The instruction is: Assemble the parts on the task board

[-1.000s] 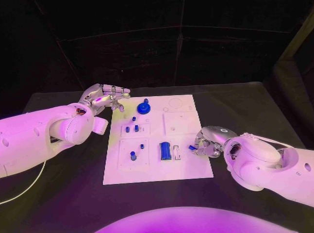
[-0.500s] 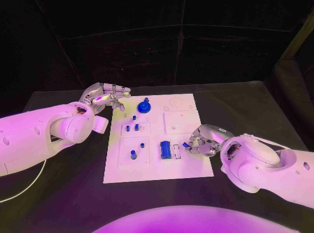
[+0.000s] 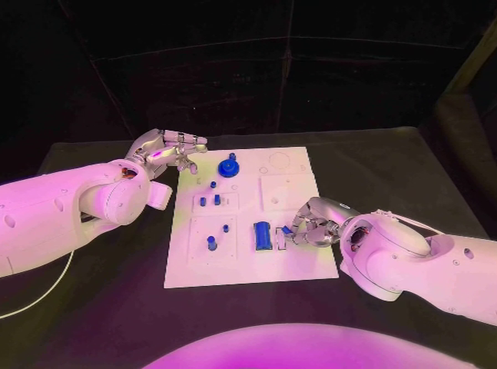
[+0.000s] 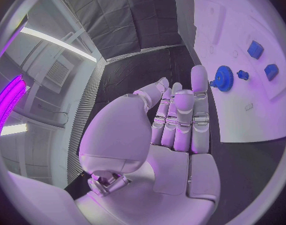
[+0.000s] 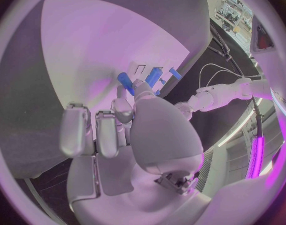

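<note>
On the task board (image 3: 248,265) most blue parts (image 3: 210,203) look seated; my right hand (image 3: 313,227) pinches a small blue piece (image 3: 287,231), my left hand (image 3: 168,152) hovers empty, fingers loose

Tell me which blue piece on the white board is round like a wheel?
The blue toothed gear at the board's far end; the other blue pieces are small pegs or blocks.

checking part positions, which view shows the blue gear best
The head view: the blue gear sits whole near the task board's far end, beside the left hand. The left wrist view shows its toothed face past the fingertips. The right wrist view gives no clear sight of it.
</note>
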